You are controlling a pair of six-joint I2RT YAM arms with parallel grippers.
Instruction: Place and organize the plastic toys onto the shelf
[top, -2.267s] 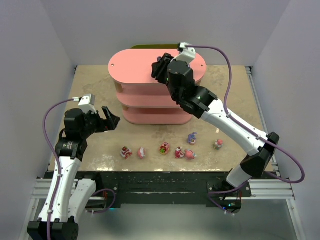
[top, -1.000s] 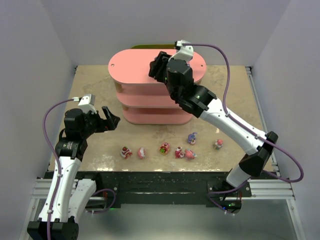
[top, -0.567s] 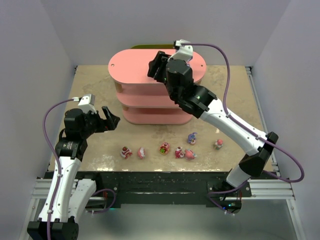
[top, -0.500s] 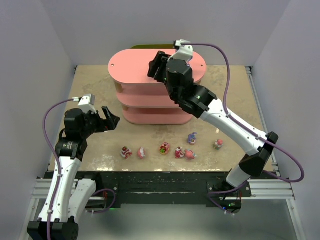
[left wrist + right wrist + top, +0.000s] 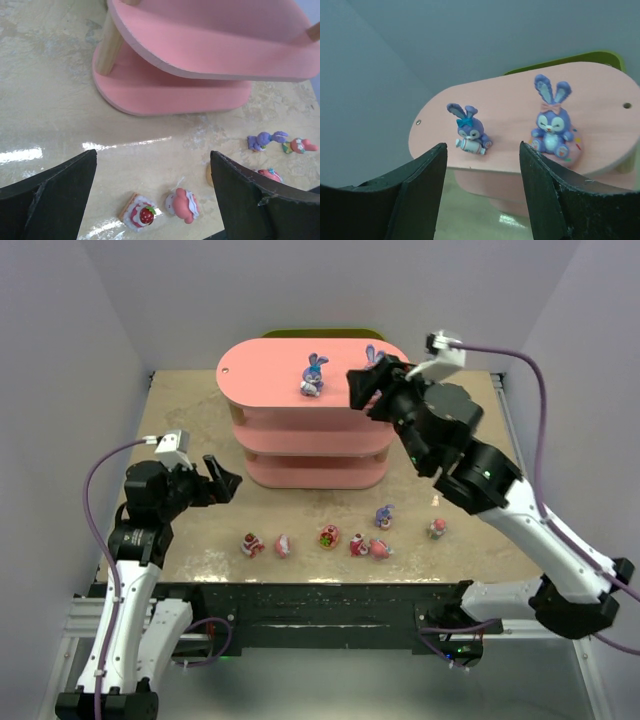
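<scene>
Pincers both released, nothing held. Right pincer [image 5: 366, 390]: black jaws apart with only air between, raised level with the top board of the pink three-tier shelf with oval boards [image 5: 258, 375], at its right end. Past those jaws, in the right wrist view, two toys sitting on that top board: purple-blue long-eared plastic bunny with a blue bow [image 5: 470, 132] toward the middle, purple-blue long-eared plastic bunny with a pink bow [image 5: 550, 127] nearer the right end on a small pink base, well apart from each other. Olive-green edge [image 5: 312, 333] showing behind the shelf top.

Left pincer [image 5: 223, 478]: jaws at full spread, empty, hovering above the beige mottled worktop [image 5: 185, 405] near the shelf's left end, apart from it. Farther out, along the near side of the worktop, a loose row of small plastic figures: red-and-white strawberry cake piece [image 5: 252, 544], round pink figure [image 5: 283, 545] beside it, red-and-green figure [image 5: 329, 536], pink-red figure [image 5: 359, 545] and rounder pink figure [image 5: 380, 549] side by side, third purple-blue bunny [image 5: 384, 515] just behind those two, small pink-and-white figure [image 5: 437, 528] alone at the right.
</scene>
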